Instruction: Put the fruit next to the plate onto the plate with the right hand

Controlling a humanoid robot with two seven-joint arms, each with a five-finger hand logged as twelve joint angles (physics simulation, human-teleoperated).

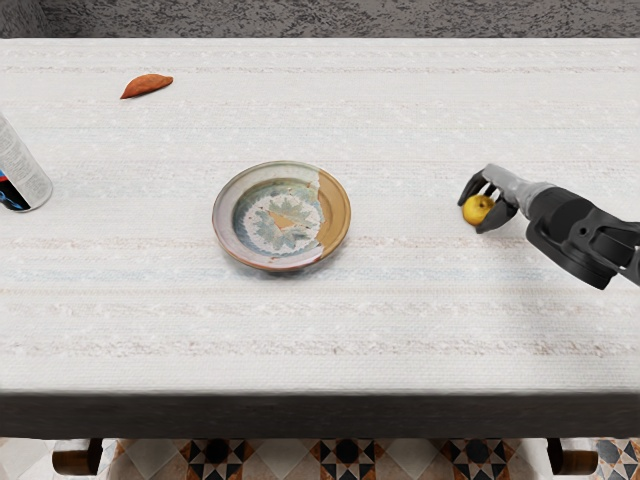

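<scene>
The right robot hand reaches in from the right edge, its dark fingers curled around the small yellow fruit and gripping it. I cannot tell whether the fruit rests on the table or is just off it. It sits well right of the plate, which lies mid-table. The fruit looks light, round, firm and smooth-skinned, so it may roll or slip; fingers and thumb on opposite sides of its widest part seem the safest hold. Far left lie an orange-red piece and a spray can.
</scene>
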